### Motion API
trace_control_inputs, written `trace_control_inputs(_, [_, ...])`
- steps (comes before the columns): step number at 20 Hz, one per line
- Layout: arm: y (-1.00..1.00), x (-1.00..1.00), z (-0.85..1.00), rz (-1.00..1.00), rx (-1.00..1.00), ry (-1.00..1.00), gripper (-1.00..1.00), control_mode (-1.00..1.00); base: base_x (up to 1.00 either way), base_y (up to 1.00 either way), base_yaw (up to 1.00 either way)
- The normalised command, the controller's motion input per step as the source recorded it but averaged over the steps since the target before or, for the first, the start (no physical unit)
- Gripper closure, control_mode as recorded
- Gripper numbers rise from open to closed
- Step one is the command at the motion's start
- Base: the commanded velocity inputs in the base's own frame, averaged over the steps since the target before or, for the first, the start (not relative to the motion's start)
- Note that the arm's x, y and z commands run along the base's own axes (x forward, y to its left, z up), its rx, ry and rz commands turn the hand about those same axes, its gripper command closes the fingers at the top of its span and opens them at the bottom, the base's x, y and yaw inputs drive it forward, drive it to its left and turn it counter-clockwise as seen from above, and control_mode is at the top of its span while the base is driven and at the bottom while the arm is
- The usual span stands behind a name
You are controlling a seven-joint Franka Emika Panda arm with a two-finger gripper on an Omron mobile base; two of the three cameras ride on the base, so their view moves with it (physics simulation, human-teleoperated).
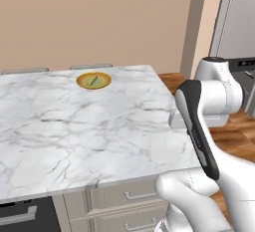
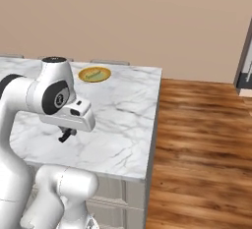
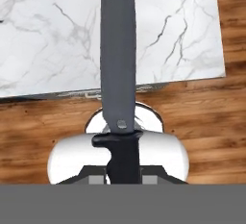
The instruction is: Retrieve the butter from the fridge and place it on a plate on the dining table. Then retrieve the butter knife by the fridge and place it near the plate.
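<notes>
Gripping butter knife [image 3: 118,59] — hand view

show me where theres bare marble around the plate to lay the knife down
The dining table is bare marble nearly everywhere. The plate, with the butter on it, sits near the far edge. Free patches lie left of it, right of it toward the table corner, and across the whole near half. The butter knife is in the gripper.
</notes>
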Motion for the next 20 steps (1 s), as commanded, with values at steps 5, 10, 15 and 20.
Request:
trace_control_inputs(5, [0.00, 0.00, 0.00, 0.00, 0.00, 0.00, 1.00, 1.00, -0.42, -0.46, -0.01])
trace_control_inputs(10, [0.00, 0.00, 0.00, 0.00, 0.00, 0.00, 1.00, 1.00, -0.09, -0.92, -0.01])
trace_control_inputs(15, [0.00, 0.00, 0.00, 0.00, 0.00, 0.00, 1.00, 1.00, 0.00, -1.00, 0.00])
trace_control_inputs(20, [0.00, 0.00, 0.00, 0.00, 0.00, 0.00, 1.00, 1.00, 0.06, -1.00, 0.00])
